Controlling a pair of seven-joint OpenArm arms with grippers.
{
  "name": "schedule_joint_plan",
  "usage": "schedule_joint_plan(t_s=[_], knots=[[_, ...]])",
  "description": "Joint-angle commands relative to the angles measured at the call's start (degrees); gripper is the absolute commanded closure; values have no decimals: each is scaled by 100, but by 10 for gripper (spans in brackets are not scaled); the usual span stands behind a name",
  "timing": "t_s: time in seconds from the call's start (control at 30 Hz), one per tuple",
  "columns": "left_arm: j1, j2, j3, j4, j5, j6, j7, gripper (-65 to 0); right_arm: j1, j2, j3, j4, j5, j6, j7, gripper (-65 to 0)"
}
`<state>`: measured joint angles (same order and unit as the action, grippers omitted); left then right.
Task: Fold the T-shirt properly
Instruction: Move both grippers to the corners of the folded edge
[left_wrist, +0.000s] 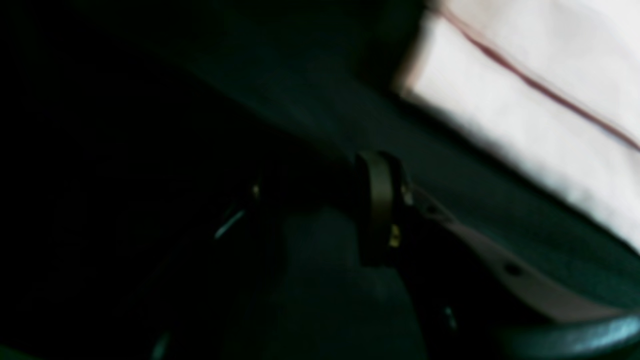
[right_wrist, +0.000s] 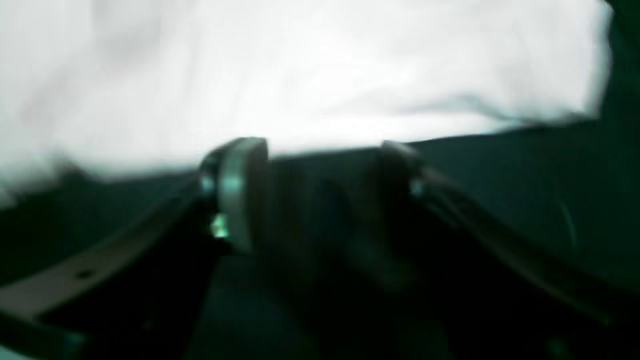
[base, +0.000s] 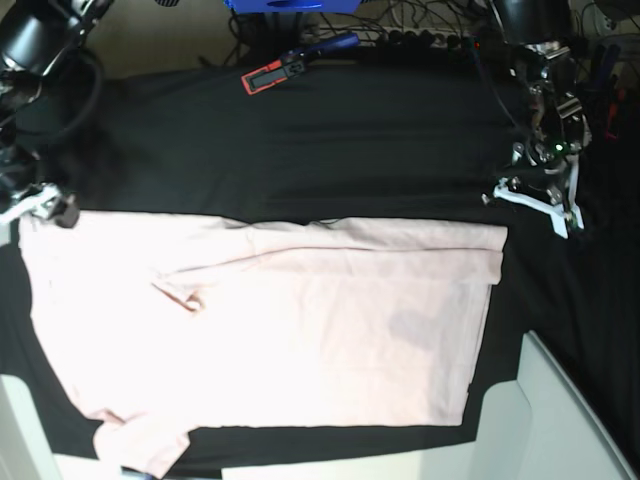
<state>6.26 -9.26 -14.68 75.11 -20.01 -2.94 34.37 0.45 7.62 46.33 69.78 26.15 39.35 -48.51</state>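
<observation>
The pale pink T-shirt (base: 270, 320) lies spread flat on the black cloth, with a sleeve sticking out at the near left. My right gripper (base: 45, 208) hovers at the shirt's far left corner. In the right wrist view this gripper (right_wrist: 320, 185) is open, nothing is between its fingers, and the T-shirt (right_wrist: 300, 65) lies just beyond the tips. My left gripper (base: 535, 205) hangs over bare cloth just beyond the shirt's far right corner. The left wrist view is dark and blurred. There the gripper (left_wrist: 320, 205) has its jaws apart and the T-shirt (left_wrist: 525, 75) lies off to the upper right.
A black cloth (base: 350, 150) covers the table. A red and black tool (base: 275, 72) lies at its far edge, with a blue object (base: 285, 5) and cables behind it. A white surface (base: 560, 420) shows at the near right corner.
</observation>
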Motion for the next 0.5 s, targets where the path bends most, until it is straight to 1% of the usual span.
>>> schedule_joint_plan(t_s=[0.0, 0.03, 0.1, 0.13, 0.17, 0.23, 0.27, 0.33, 0.47], knots=[[-42, -63, 57, 106, -61, -9, -92, -250, 100, 113, 154, -107, 273, 65, -111, -371], [2, -63, 30, 80, -69, -9, -83, -272, 171, 219, 321, -310, 510, 65, -217, -373], [90, -46, -181, 71, -78, -18, -110, -322, 320, 289, 532, -740, 827, 65, -375, -373], [99, -19, -304, 62, -78, -27, -110, -346, 390, 324, 647, -978, 958, 65, -446, -373], [99, 51, -418, 62, -78, -80, -110, -364, 452, 429, 734, -1233, 1082, 65, -472, -373], [125, 165, -647, 89, -78, -326, -110, -373, 601, 553, 787, -1751, 1187, 65, -393, -373], [134, 200, -699, 106, -78, -379, -110, -373, 689, 614, 796, -1936, 1187, 65, -331, -373], [134, 218, -743, 106, -61, -387, -118, -373, 777, 799, 796, -2217, 1169, 65, -191, -373], [196, 209, -761, 115, -52, -387, -118, -373, 830, 1045, 805, -2587, 1178, 65, 73, -373]])
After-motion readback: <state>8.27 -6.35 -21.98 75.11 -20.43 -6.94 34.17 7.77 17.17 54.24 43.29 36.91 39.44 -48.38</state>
